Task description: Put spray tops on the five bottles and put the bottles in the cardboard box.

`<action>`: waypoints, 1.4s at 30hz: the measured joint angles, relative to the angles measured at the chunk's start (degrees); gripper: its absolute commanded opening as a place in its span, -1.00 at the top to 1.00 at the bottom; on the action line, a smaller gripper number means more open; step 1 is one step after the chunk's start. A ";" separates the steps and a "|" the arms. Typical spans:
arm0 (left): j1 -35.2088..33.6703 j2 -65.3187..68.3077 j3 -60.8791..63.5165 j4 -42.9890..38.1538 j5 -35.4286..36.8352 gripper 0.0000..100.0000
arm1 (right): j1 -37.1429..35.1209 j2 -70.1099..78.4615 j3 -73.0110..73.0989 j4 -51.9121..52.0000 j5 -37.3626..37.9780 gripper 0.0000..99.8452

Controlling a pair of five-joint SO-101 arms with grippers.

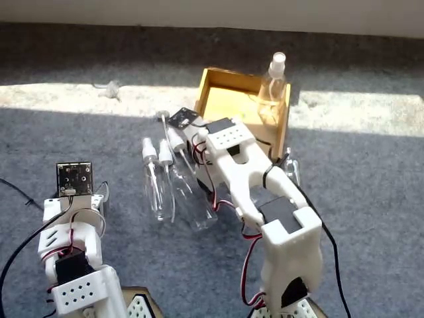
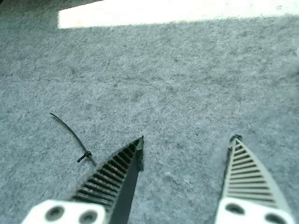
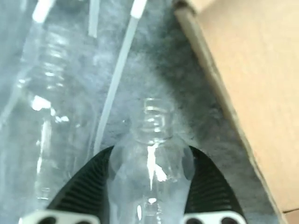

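Note:
My right gripper is shut on the shoulders of a clear bottle with a bare threaded neck, close beside the cardboard box. Thin dip tubes of spray tops lie ahead of it, and another clear bottle lies alongside. From above, two clear bottles lie on the carpet, one with a white spray top at its neck. A bottle with a spray top stands inside the cardboard box. My left gripper hangs open over bare carpet.
A black cable tie lies on the grey carpet near my left gripper. Another clear bottle is partly hidden behind the right arm. A small white object rests in the sunlit strip at the back left.

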 measured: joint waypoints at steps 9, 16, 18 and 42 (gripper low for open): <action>0.00 0.00 0.00 0.97 -1.58 0.48 | 4.31 -18.02 10.11 -2.73 -7.12 0.99; 0.00 0.09 -2.99 5.54 -2.11 0.48 | 4.13 -40.53 32.53 -13.54 -8.70 0.99; 0.62 0.09 -6.51 8.00 -2.11 0.48 | 4.13 -46.86 38.42 -15.56 -8.70 0.99; 21.10 78.42 -84.84 29.71 18.73 0.48 | 4.04 -90.46 76.31 -29.10 -12.48 0.99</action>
